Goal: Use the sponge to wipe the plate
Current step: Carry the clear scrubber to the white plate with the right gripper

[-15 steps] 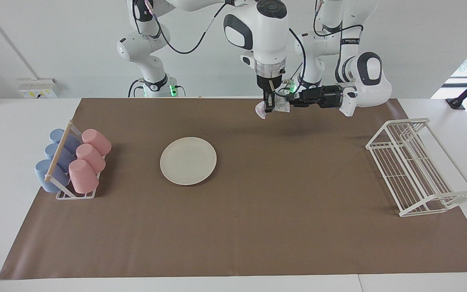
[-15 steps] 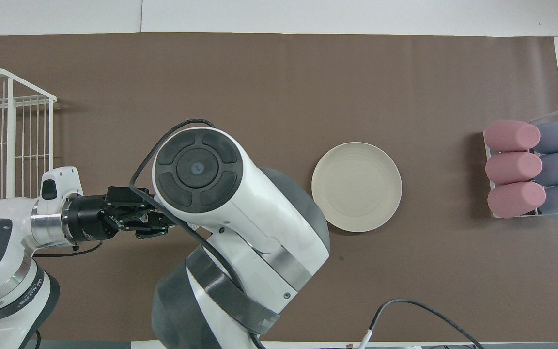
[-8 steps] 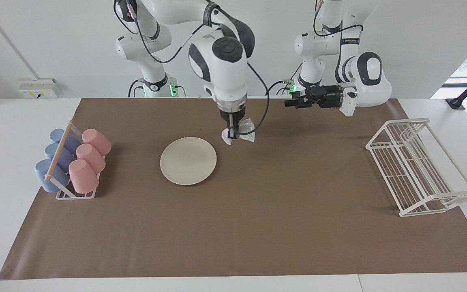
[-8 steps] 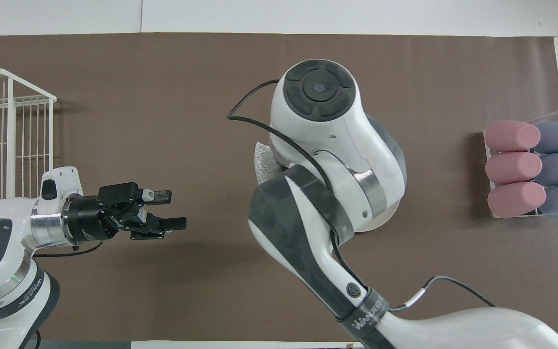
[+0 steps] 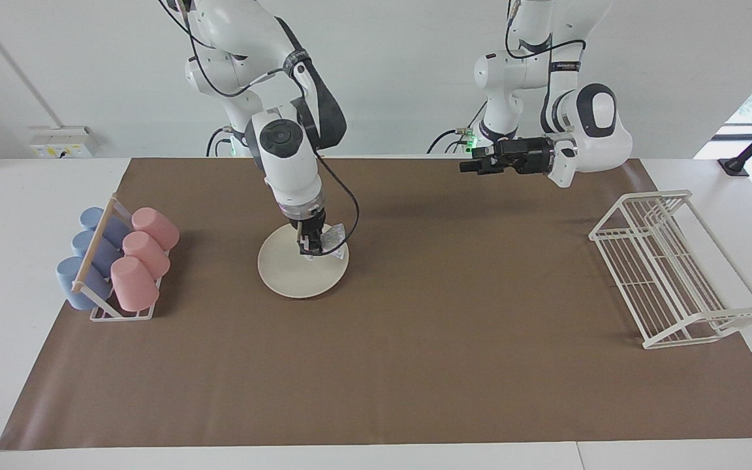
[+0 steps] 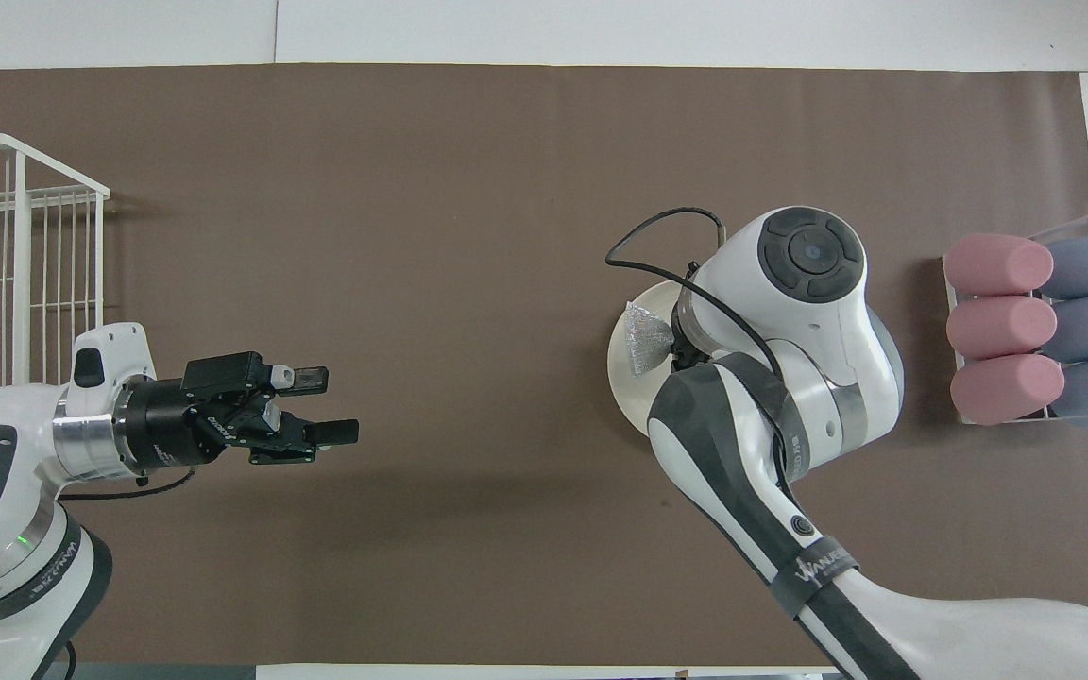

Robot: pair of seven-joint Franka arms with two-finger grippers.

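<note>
The right gripper (image 5: 309, 249) points straight down over the plate (image 5: 297, 274), fingers pinched on the sponge (image 5: 331, 240), which hangs at the plate's edge toward the left arm's end. The left gripper (image 5: 466, 166) juts out level above the mat (image 5: 415, 365), its 2 fingers spread apart (holding nothing). The overhead view hides the right fingertips under the wrist; the facing view shows them. Half a second earlier the sponge hung beside the plate, over bare mat.

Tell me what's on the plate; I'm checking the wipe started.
The sponge, held by the right gripper, hangs just above the plate. The overhead view hides most of the plate under the arm.
</note>
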